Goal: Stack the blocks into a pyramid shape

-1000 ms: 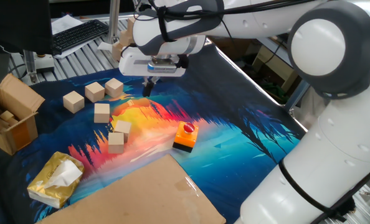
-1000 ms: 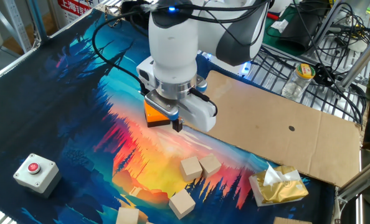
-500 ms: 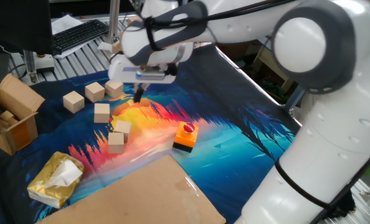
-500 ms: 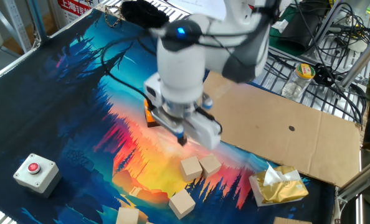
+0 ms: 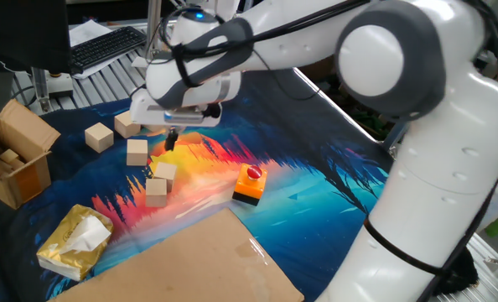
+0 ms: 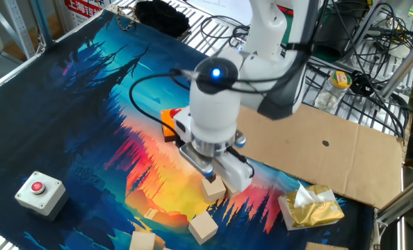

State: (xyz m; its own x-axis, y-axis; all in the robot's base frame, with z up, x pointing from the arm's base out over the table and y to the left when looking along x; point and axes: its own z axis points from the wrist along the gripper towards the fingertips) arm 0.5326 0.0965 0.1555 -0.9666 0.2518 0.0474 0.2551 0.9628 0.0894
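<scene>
Several pale wooden blocks lie loose on the colourful mat, none stacked. In one fixed view I see them at the left: one block, one partly behind the hand, one just left of the fingertips, and two close together. My gripper hangs low just right of the third block, fingers together with nothing between them. In the other fixed view the gripper is right above a block; more blocks lie nearer the camera.
An orange-and-black button block sits mid-mat. An open cardboard box stands at the left edge, a yellow tissue pack and a flat cardboard sheet in front. A grey button box lies on the mat.
The gripper has travelled from over the mat's middle towards the group of blocks and come down lower. The blocks have not moved.
</scene>
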